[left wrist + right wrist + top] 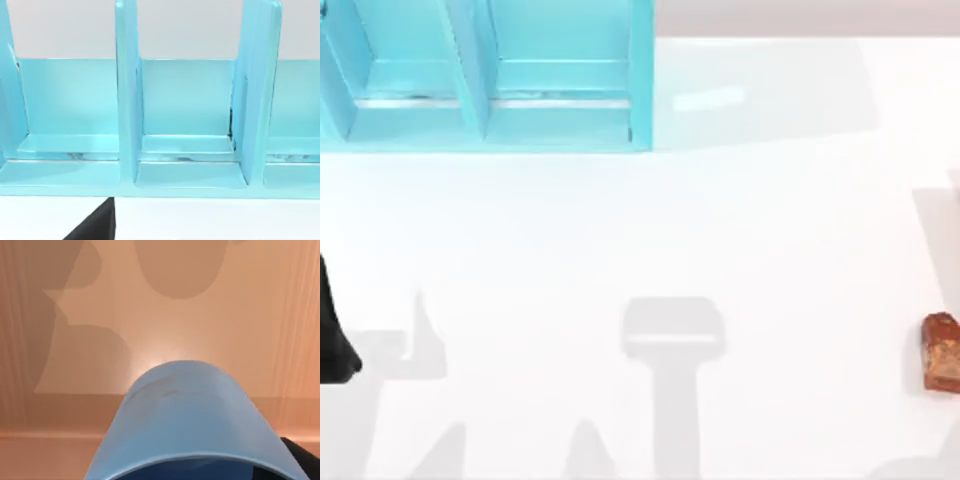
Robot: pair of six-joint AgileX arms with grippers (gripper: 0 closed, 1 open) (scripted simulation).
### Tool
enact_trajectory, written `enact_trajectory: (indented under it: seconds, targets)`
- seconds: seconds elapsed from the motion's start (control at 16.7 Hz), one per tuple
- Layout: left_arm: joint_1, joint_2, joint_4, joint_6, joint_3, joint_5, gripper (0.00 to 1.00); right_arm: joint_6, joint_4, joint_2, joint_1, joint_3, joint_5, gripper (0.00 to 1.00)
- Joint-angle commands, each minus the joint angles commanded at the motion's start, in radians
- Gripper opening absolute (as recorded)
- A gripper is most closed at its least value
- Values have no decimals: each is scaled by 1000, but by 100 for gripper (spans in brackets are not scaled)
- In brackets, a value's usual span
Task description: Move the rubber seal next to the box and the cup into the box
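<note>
At the left edge of the table, a dark part of the left arm is seen; whether its jaws are open or closed cannot be told. Ahead of that arm, well beyond its jaws, the turquoise box stands at the far left of the table, its upright dividers splitting it into open compartments, which appear bare as far as can be seen.

Further right, the rubber seal stands upright at the table's right edge, well apart from the box.

In the right wrist view, the cup is seen close before the camera, its blue wall and rim towards the lens, apparently raised clear of the surface beneath. It is judged to be carried by the right arm, though only part of the jaws is shown and their state cannot be told.

A slip could be caused by the cup's tapering wall. A side wall of the wood-coloured box below could be struck if the cup is lowered off-centre.
</note>
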Motion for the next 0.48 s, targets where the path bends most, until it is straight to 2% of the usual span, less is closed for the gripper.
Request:
enact_trajectory:
  seconds: [0.18, 0.48]
  targets:
    - [0, 0, 0, 0, 0, 0, 100, -60, 8, -17, -64, -24, -7, 0]
    - [0, 0, 0, 0, 0, 0, 100, -59, 6, -12, -61, -22, -6, 0]
